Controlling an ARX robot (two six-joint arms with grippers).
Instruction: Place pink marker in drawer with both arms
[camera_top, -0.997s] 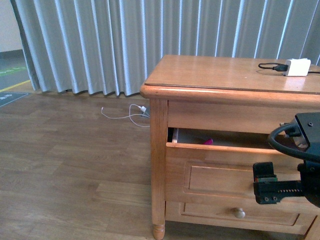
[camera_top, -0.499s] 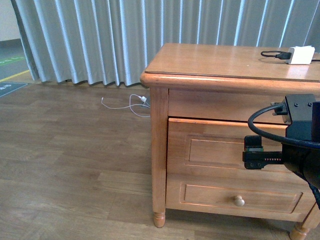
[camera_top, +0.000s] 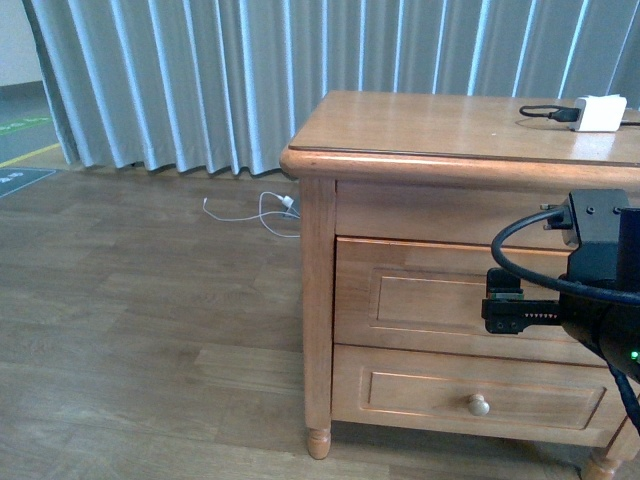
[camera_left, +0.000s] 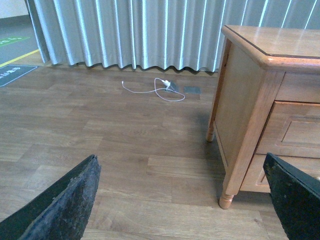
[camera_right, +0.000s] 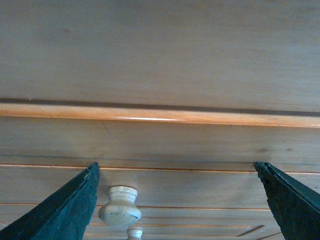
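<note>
Dresser (camera_top: 420, 125): honey wood, smooth varnished top, turned feet.
Drawer (camera_top: 440, 295): raised-panel front, closed; stiff, probably heavy-sliding; best held by its round knob (camera_right: 119, 212).
Right gripper (camera_top: 505, 305): black, toothed, just before the drawer front, spread wide, grasping nothing.
Left gripper (camera_left: 185, 200): beside the dresser, likewise spread, empty.
Charger block (camera_top: 600, 112): white, atop the dresser.
Pink marker: unseen, presumably inside the drawer; light, slim, slippery.

Soft even daylight glows through the curtain (camera_top: 250, 80) ahead of me. A bright glint runs along the drawer (camera_right: 160, 117) edge above my right gripper (camera_right: 175, 200).
</note>
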